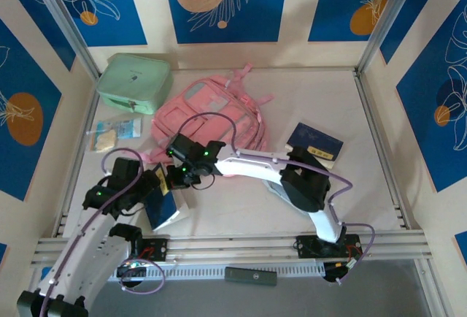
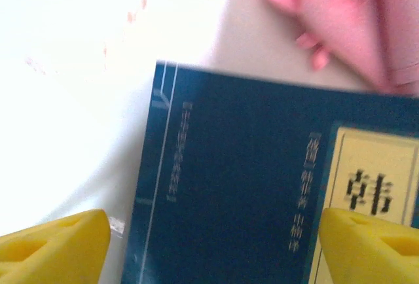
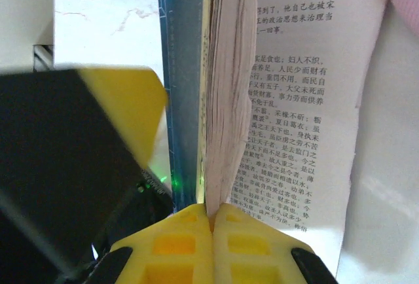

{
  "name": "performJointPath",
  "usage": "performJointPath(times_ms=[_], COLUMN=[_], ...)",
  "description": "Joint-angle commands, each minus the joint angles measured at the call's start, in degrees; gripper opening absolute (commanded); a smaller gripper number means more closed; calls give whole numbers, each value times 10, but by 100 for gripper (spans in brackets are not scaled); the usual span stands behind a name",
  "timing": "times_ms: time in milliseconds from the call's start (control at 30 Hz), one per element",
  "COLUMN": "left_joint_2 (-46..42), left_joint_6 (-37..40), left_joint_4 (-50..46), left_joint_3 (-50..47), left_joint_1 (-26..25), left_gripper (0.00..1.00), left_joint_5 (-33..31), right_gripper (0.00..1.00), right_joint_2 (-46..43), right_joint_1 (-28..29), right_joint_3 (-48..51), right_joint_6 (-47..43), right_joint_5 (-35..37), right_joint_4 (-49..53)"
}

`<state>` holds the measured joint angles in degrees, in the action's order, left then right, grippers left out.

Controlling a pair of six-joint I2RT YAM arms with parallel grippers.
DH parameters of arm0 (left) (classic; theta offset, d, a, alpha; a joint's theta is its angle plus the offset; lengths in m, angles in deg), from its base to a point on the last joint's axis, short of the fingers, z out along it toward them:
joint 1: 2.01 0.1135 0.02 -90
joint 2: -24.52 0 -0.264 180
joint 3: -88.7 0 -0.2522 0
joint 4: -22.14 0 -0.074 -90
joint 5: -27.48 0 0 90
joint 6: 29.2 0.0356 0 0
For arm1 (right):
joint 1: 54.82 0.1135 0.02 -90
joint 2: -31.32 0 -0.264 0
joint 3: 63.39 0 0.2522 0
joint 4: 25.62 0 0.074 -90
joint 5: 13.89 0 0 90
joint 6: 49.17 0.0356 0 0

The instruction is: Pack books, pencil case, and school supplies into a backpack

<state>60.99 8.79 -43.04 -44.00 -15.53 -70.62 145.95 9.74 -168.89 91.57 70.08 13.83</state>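
- We see bare white table [image 1: 233, 215] to the right of the thin navy hardcover book [image 1: 164, 207]. The metal front rail [image 1: 233, 244] is near it, and the large pink fabric backpack [image 1: 211, 116] sits just beyond.
- The book stands partly open on edge, its long axis running away from the right gripper [image 3: 213, 222].
- The right jaws are pressed together at the page block's edge — we cannot tell whether they pinch a leaf.
- The left gripper [image 2: 209, 251] straddles the cover with its jaws wide — neither is touching.
- A second navy book [image 1: 315, 143] lies flat, well to the right.

White table [image 1: 241, 200], pink backpack [image 1: 211, 112] ctr, mint case [image 1: 135, 82] back-L, navy book [image 1: 315, 142] R, clear packets [image 1: 113, 133] L
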Motion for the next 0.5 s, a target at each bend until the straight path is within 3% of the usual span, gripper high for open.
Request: performJointPath(times_ms=[0, 233, 467], left_joint_2=[-11, 17, 62], left_joint_6=[43, 125, 175], left_joint_4=[-77, -87, -2], left_joint_3=[79, 241, 296], left_joint_1=[4, 5, 4], left_gripper=[86, 90, 87], left_joint_5=[-62, -23, 200], right_gripper=[0, 0, 0], right_joint_2=[-84, -228, -343], right_joint_1=[5, -7, -94], right_joint_3=[26, 96, 151], right_joint_6=[3, -14, -54], right_joint_5=[20, 61, 11], right_joint_4=[-14, -8, 14])
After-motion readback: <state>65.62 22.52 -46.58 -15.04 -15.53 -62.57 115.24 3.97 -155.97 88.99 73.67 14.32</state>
